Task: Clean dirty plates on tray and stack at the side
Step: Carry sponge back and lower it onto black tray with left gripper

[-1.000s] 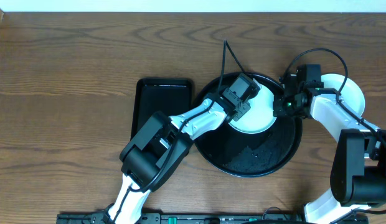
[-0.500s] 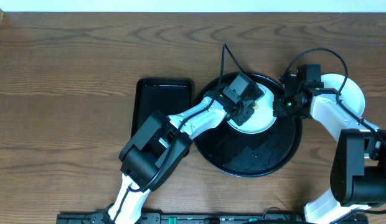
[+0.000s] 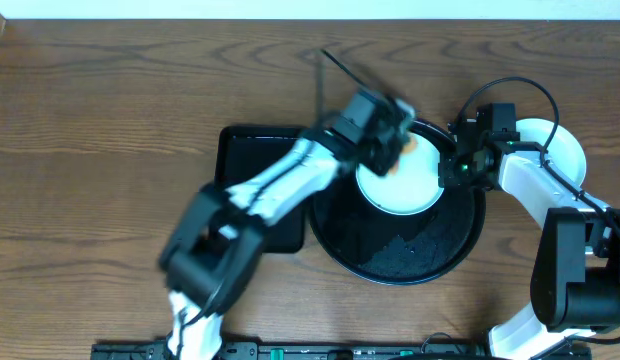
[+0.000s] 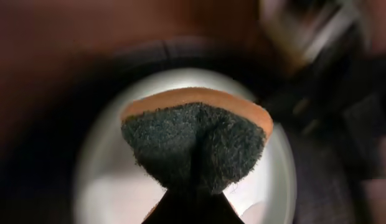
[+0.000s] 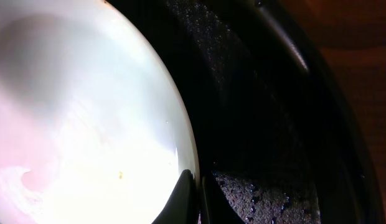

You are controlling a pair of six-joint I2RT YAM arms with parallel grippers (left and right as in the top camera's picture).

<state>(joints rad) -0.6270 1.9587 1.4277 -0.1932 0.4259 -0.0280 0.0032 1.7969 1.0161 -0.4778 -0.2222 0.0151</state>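
A pale mint-white plate [image 3: 402,185] lies in the upper part of the large round black tray [image 3: 390,262]. My left gripper [image 3: 398,158] is shut on a sponge [image 4: 196,143], dark green with an orange back, held over the plate's [image 4: 118,180] upper left edge. The left arm is blurred with motion. My right gripper [image 3: 452,172] is shut on the plate's right rim. In the right wrist view its fingertips [image 5: 184,186] pinch the rim of the plate [image 5: 87,124] above the wet tray [image 5: 274,124]. A small orange speck [image 5: 121,175] sits near that rim.
Another white plate [image 3: 565,148] rests on the wood table [image 3: 110,120] to the right of the round tray, partly under my right arm. A smaller rectangular black tray [image 3: 252,150] lies left of the round tray, partly covered by my left arm.
My left arm swung up, carrying the sponge from the plate's middle to its upper edge. The right gripper and the plate stayed put.
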